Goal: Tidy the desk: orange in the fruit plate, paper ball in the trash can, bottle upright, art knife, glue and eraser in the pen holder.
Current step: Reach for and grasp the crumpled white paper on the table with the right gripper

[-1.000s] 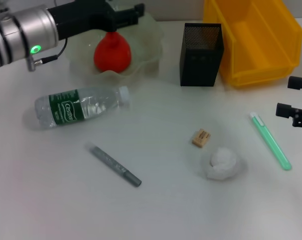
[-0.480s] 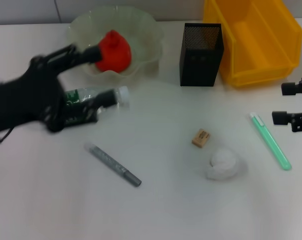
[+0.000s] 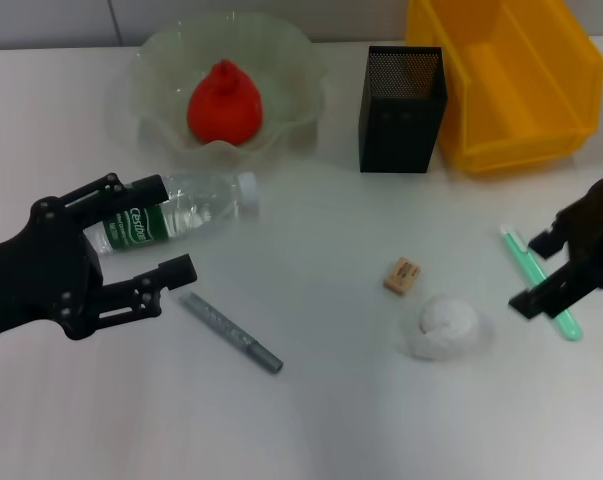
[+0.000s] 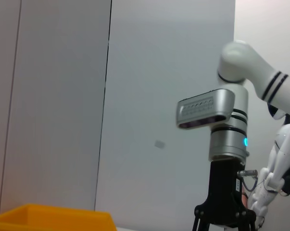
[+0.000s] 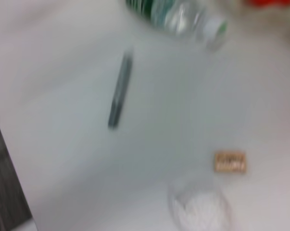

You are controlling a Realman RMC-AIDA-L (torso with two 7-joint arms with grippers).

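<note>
Nearest, on the white desk (image 3: 311,420): grey glue stick (image 3: 228,331) lying flat, angled, touching nothing. Just to its left, left gripper (image 3: 131,240), black, fingers spread wide apart, empty; one fingertip reaching over the labelled end of the bottle (image 3: 176,212), the other ending just beside the glue stick's upper end. Hard to tell whether either finger touches anything.

To the right, paper ball (image 3: 446,326), crumpled and white, sitting alone. Just above and left of it, small tan eraser (image 3: 402,276), apart from the ball. In the right wrist view, the same eraser (image 5: 230,161) and paper ball (image 5: 198,208) close together, blurred.

At the right edge, right gripper (image 3: 551,270), black, fingers parted, holding nothing, poised over the green art knife (image 3: 541,283), which lies flat and slanted beneath it. Contact with the knife not clear. Paper ball near, to the gripper's left.

Middle distance: bottle lying on its side, cap pointing right, green label toward the left gripper.

Farther back, left: fruit plate (image 3: 291,75), pale green with wavy rim, holding the orange (image 3: 224,103) in its middle. Centre back: pen holder (image 3: 401,120), black mesh, standing upright, inside not visible. Touching or nearly touching its right side: trash can (image 3: 521,90), bright yellow, no contents visible.

Left wrist view: only a wall, a yellow edge, and the other arm farther off.
</note>
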